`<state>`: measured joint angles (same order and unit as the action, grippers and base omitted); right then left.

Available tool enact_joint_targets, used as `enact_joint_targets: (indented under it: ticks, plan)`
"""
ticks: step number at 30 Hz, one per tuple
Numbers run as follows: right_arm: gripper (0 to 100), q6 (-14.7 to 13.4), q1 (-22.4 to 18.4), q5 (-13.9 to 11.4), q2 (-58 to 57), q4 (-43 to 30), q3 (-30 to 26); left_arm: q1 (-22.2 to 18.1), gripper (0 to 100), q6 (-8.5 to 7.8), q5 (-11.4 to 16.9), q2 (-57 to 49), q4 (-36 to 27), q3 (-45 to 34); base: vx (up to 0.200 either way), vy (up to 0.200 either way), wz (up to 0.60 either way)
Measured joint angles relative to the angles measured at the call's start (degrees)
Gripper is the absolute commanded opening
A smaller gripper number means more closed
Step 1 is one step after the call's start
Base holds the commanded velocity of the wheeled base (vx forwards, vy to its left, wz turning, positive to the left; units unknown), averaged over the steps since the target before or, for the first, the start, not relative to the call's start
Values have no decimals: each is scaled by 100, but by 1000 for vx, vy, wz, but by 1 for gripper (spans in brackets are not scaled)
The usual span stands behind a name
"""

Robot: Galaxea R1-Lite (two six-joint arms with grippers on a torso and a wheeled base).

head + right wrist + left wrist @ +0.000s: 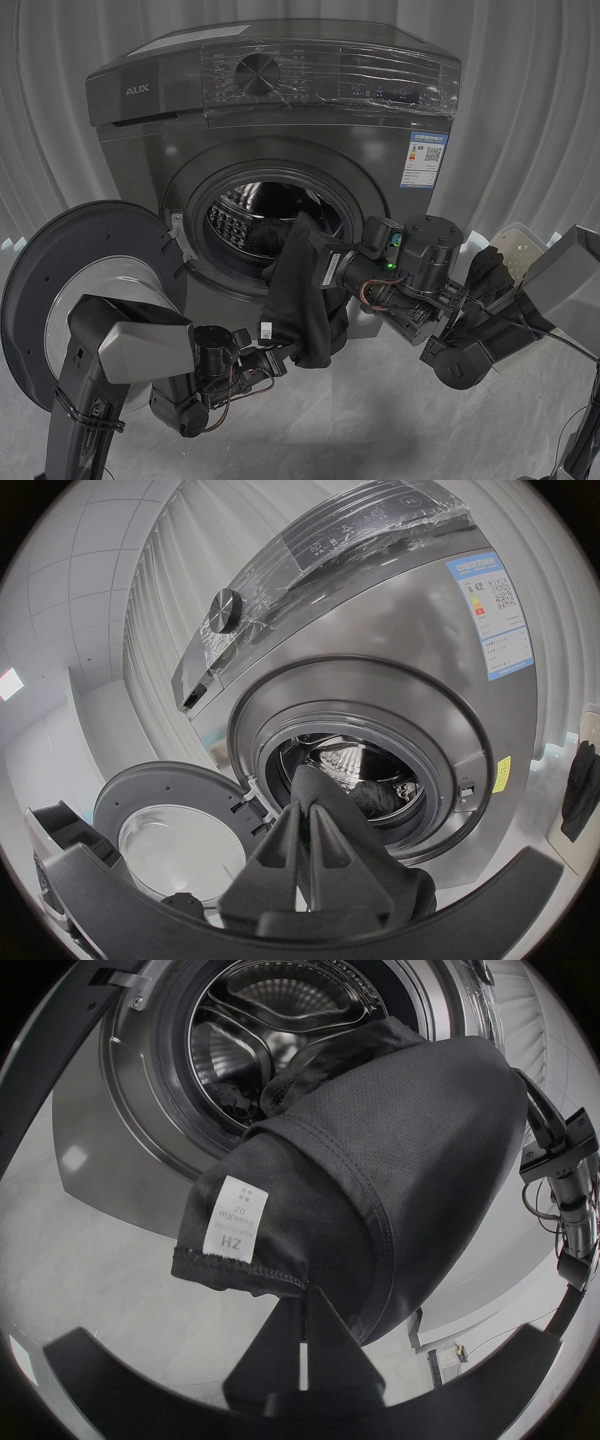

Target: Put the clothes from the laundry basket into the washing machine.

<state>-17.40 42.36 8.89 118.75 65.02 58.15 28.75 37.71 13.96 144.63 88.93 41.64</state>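
A grey washing machine [269, 131] stands with its round door [56, 262] swung open to the left. A black garment [300, 300] hangs out of the drum opening down the machine's front. My right gripper [312, 240] is shut on its upper part at the drum's rim, seen close up in the right wrist view [303, 817]. Lower down, my left gripper [292, 352] is shut on the garment's hem [306, 1288], near a white label [234, 1225]. Another black piece [375, 795] lies inside the drum. The white laundry basket [522, 250] stands at the right with dark clothes [487, 269] draped over it.
The open door takes up the space left of the drum, just above my left arm. Grey floor [350, 400] lies free in front of the machine. White curtains [531, 125] hang behind it.
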Motion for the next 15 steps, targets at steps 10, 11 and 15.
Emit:
enact_joint_targets:
  ticks: [10, 11, 15]
  plan:
    - [0, 0, -77, 0, 82, 1, -5, -48, 0, -68, -63, -590, 5, -724, 0, 0, 0]
    - [0, 0, -80, 0, 90, 6, -5, -63, 0, -73, -57, -714, 5, -851, 0, 0, 0]
    - [0, 0, -91, 0, 118, 4, -33, -96, 0, -137, -35, -1226, 7, -1276, 0, 0, 0]
